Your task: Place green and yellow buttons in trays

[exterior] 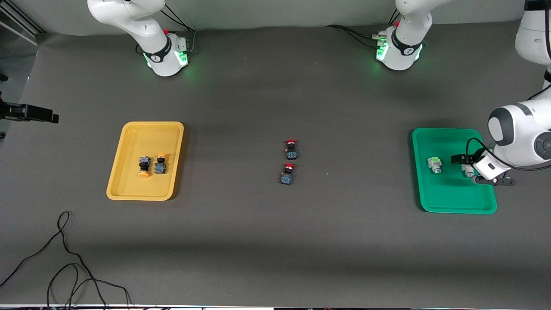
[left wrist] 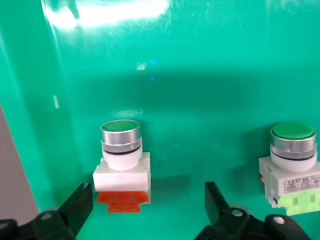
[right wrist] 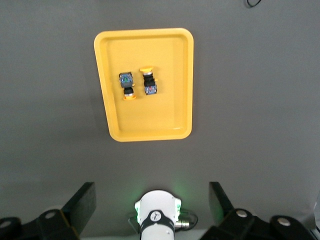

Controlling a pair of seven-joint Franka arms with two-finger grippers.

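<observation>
The green tray [exterior: 452,193] lies at the left arm's end of the table and holds two white-silver buttons. One with a light-green base [exterior: 434,164] lies nearer the table's middle. The other, with an orange-red base [exterior: 468,171], sits between the open fingers of my left gripper [exterior: 471,170], which is low over the tray. In the left wrist view the orange-based button [left wrist: 121,160] stands untouched just ahead of the gripper [left wrist: 150,210], with the green-based one [left wrist: 292,165] beside it. The yellow tray [exterior: 129,181] holds two yellow-capped buttons [exterior: 144,166] [exterior: 160,164]. My right gripper [right wrist: 150,207] is open and empty, high above the table.
Two red-capped switches [exterior: 291,148] [exterior: 287,173] stand at the table's middle. Black cables [exterior: 64,258] lie near the front edge at the right arm's end. My right gripper juts in at that end. The yellow tray [right wrist: 170,115] shows in the right wrist view.
</observation>
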